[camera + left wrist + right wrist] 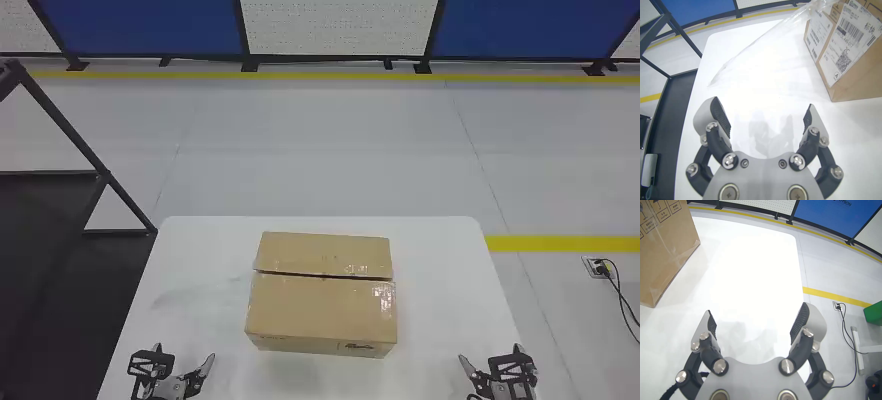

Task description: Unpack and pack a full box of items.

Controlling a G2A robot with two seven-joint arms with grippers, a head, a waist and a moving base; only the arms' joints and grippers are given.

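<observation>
Cardboard box (322, 292), flaps down but not sealed, centred on white table (200, 280), left and right jaws spread, empty

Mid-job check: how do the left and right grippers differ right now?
The left gripper faces the box's side with white labels; the right gripper faces its side with printed symbols. The left gripper has the black rack beside it, the right gripper open floor. Both are open, empty and clear of the box.
</observation>
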